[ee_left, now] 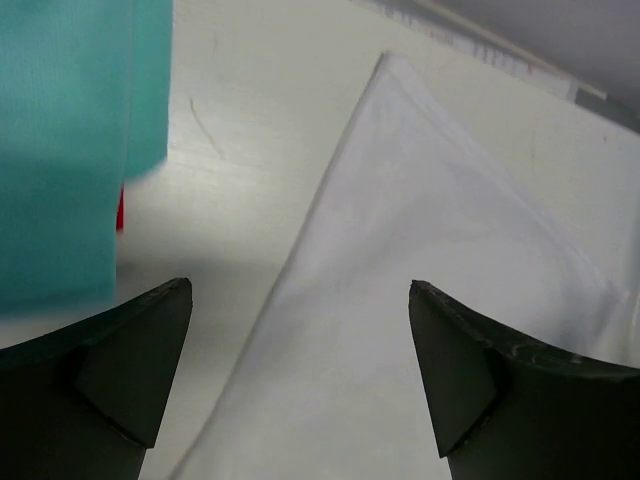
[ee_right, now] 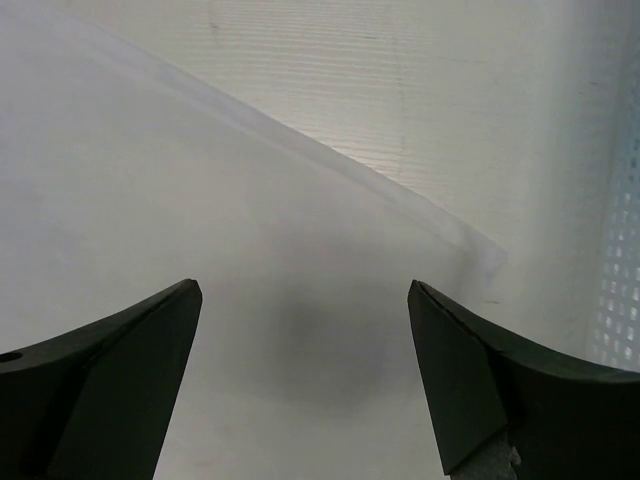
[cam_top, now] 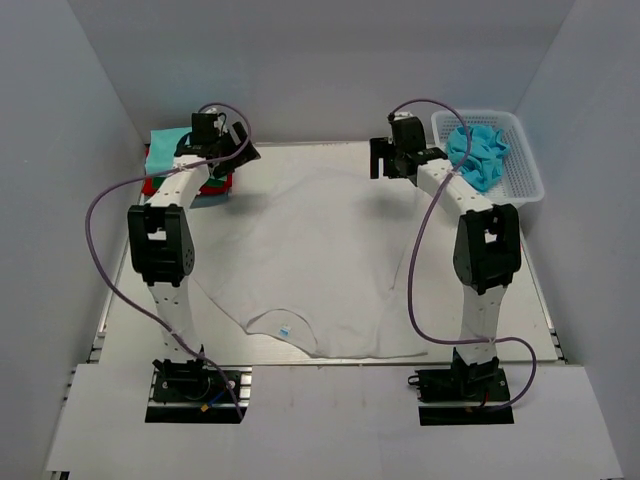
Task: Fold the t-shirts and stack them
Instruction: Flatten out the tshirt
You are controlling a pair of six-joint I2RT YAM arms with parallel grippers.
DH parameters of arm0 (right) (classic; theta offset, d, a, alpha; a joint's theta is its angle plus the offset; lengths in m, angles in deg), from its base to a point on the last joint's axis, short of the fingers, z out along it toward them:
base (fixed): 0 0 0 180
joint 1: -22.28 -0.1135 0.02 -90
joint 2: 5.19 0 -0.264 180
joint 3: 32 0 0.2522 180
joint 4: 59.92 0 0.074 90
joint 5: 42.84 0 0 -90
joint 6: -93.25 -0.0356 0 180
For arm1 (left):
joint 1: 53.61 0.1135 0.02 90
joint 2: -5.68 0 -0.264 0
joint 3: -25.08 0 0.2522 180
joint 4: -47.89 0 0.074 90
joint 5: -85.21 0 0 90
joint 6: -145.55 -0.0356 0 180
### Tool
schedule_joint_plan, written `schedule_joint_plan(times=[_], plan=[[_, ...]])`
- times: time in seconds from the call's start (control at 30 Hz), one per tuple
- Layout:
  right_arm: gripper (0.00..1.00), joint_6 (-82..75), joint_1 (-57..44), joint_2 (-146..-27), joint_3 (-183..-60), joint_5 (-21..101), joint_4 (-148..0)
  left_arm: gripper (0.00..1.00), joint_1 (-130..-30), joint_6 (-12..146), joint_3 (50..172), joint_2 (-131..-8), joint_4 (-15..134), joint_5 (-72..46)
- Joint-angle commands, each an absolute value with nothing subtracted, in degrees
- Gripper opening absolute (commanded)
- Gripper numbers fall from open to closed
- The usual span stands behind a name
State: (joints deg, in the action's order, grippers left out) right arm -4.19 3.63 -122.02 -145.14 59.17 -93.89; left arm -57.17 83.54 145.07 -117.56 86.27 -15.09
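Left hand (ee_left: 300,295) and right hand (ee_right: 305,290), both spread apart, are hovering over far corners of the white t-shirt (cam_top: 320,250)

The left arm (cam_top: 160,245) and right arm (cam_top: 487,250) alternate white tubular links with boxy black joint housings. A purple cable (cam_top: 90,225) loops off each. Black base plates (cam_top: 195,390) sit at 6 o'clock. The left tool (ee_left: 300,288) and right tool (ee_right: 305,287) have dark, matte, wedge-shaped fingers (ee_left: 130,370).

The white-and-black left arm (cam_top: 165,250) is extended toward the far left corner, the white-and-black right arm (cam_top: 485,250) toward the far right corner. The black left gripper (ee_left: 298,287) and black right gripper (ee_right: 303,286) are held with jaws spread wide.
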Motion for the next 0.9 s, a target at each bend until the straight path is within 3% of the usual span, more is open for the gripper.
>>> schedule_joint_plan(times=[0.0,0.2,0.37,0.57,0.77,0.87], plan=[[0.9,-4.1,2.9,-119.7,-145.4,50.4,-93.6,1.0,-58.9,83.4,137.2,-105.0,92.0,-14.8],[0.9,-7.6,3.3,-126.5,-148.7,44.3,-97.4,1.0,-62.9,90.6,105.1,-85.9,94.5,-15.6],[0.9,-9.7,3.6,-130.1,-149.2,44.6,-97.9,1.0,-66.6,95.8,93.8,-80.6,93.1,-15.1],[0.9,-11.0,4.1,-130.3,-142.6,46.7,-98.0,1.0,-68.6,96.3,99.6,-91.7,97.2,-8.2],[0.9,-11.9,4.4,-124.2,-127.8,49.1,-95.4,1.0,-69.6,93.1,116.0,-107.1,104.7,0.6],[0.9,-14.3,4.4,-118.3,-118.3,48.1,-92.7,1.0,-69.6,91.9,131.4,-116.7,109.3,1.9]])
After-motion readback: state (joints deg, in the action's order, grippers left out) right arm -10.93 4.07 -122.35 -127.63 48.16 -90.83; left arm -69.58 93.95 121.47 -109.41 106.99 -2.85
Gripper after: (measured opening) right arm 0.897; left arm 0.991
